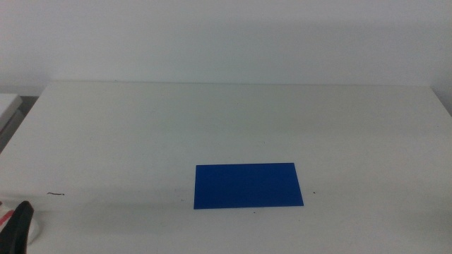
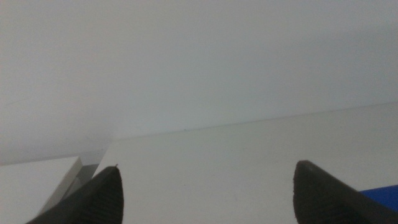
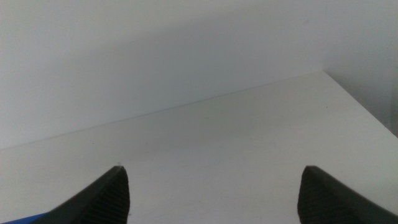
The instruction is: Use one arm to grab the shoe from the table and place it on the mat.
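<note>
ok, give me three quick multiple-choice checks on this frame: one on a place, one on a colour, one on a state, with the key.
1. Where does the mat lie on the table?
A. far back corner
B. near the front edge, around the middle
C. hanging off the side

2. The mat's colour?
A. red
B. green
C. deep blue

3. The left gripper and the right gripper are:
A. both open, holding nothing
B. both shut
C. one shut on the mat

Key: 1 B, the middle view shows it low and central. 2 C, it is plainly blue. 3 A, in each wrist view the jaws stand wide apart with only bare table between them.
</note>
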Tool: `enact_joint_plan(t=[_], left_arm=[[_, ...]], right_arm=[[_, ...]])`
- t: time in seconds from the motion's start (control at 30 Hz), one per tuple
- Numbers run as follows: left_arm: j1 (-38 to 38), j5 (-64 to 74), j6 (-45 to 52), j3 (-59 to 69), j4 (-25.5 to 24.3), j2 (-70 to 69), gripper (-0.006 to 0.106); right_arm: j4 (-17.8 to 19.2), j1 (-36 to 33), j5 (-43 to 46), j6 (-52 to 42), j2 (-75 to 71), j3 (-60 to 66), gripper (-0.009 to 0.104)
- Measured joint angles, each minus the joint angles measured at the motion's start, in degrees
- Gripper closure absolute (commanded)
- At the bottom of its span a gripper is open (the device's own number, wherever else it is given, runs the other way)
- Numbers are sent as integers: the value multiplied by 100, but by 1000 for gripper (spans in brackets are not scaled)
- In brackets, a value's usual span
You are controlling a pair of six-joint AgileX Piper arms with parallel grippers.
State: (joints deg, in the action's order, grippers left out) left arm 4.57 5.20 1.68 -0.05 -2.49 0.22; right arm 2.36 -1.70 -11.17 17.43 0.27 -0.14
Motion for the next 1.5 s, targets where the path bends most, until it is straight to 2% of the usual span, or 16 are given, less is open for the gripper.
enact_joint_plan(t=[0.13, 0.23, 0.37, 0.47, 0.6, 0.77, 1.0, 1.5], left_arm=[[-288, 279, -66, -293, 0, 460, 7], [-713, 859, -79, -1188, 17, 1484, 7], [-1395, 2063, -255, -2634, 281, 2865, 7], [-1916, 2924, -851, -3553, 338, 3727, 7], [-2471, 4093, -2206, -4453, 347, 4754, 7], [-2676, 4890, -3577, -4993, 249, 5785, 7], [-2675, 5242, -4517, -5063, 284, 7188, 7], [-2675, 4272, -4541, -5076, 560, 8792, 7]], right_arm=[[0, 0, 0, 0, 0, 0, 16], [0, 0, 0, 0, 0, 0, 16], [0, 0, 0, 0, 0, 0, 16], [0, 0, 0, 0, 0, 0, 16], [0, 0, 0, 0, 0, 0, 16], [0, 0, 0, 0, 0, 0, 16], [0, 0, 0, 0, 0, 0, 16], [0, 0, 0, 0, 0, 0, 16]])
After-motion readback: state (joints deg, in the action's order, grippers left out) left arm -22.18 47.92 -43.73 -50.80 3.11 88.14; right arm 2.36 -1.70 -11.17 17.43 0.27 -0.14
